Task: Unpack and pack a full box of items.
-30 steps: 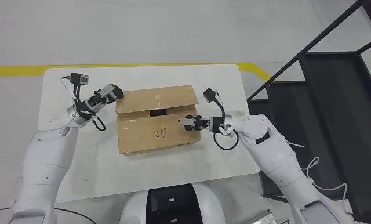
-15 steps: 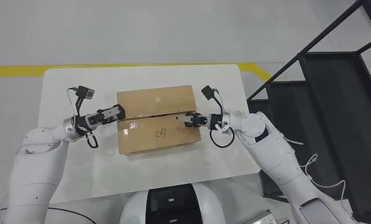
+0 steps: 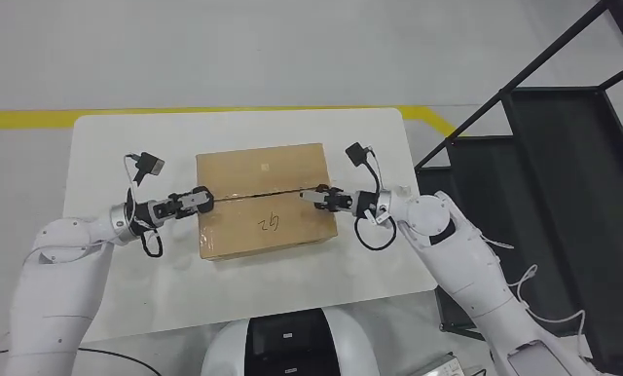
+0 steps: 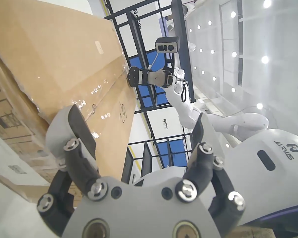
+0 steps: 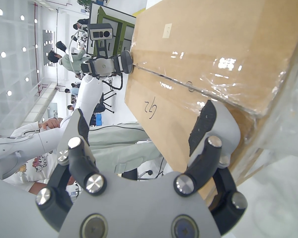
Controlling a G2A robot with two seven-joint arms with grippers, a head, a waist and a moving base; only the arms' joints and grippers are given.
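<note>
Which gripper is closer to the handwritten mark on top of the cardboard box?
Right. The right gripper is in over the box at its seam, close beside the mark; the left gripper sits at the box's opposite edge, farther away.

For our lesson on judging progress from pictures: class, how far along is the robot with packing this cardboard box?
Done: both top flaps of the box lie flat, meeting at the seam. In hand: the left gripper and right gripper, both open, sit at the seam's two ends. Left: sealing, perhaps; the contents are hidden.
</note>
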